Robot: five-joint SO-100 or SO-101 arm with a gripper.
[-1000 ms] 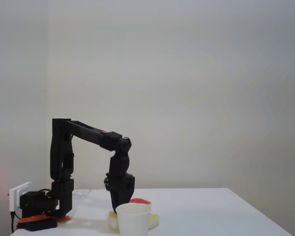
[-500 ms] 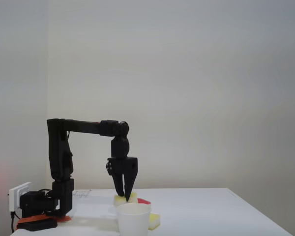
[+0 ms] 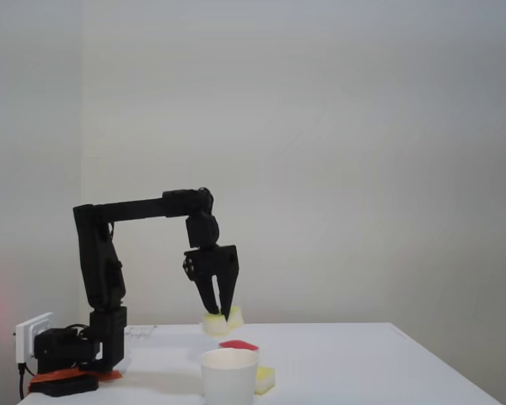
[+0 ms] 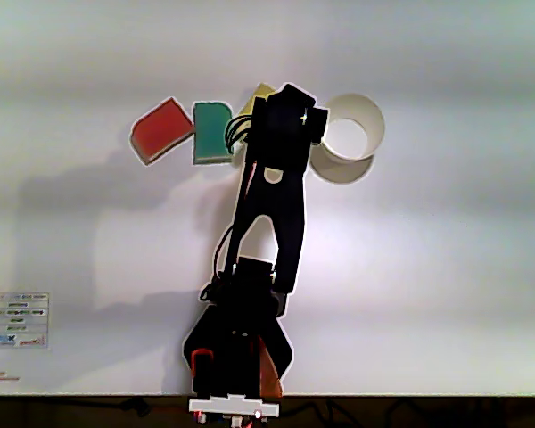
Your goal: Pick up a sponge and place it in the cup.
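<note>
Sponge (image 3: 220,323): pale yellow block, held off the table (image 3: 363,359) between the tips of the pincer (image 3: 221,315), clear of the surface in the fixed view. Pincer closed on it, fingers pointing down, foam showing on both sides of the tips. The grip looks to be near the top of the block, so I judge it shallow.

Cup (image 3: 229,375): white paper, upright, mouth open, in the foreground of the fixed view and lower than the sponge. In the other view the cup (image 4: 354,130) sits just right of the wrist, with the arm (image 4: 272,196) covering the sponge.

Step in hand: carry to the cup. Advice: keep the present height until the block is over the mouth, then lower straight down and open only once the foam is inside the rim. The block looks narrower than the mouth. The paper cup is light, so a sideways touch on the rim could tip or shove it.

Room: a red-topped sponge (image 3: 239,344) and a brighter yellow one (image 3: 265,379) lie on the table near the cup; the present height looks enough to pass over them. In the other view, a red sponge (image 4: 160,130) and a green one (image 4: 212,132) lie to the left, away from the cup. Table to the right of the cup looks open.
</note>
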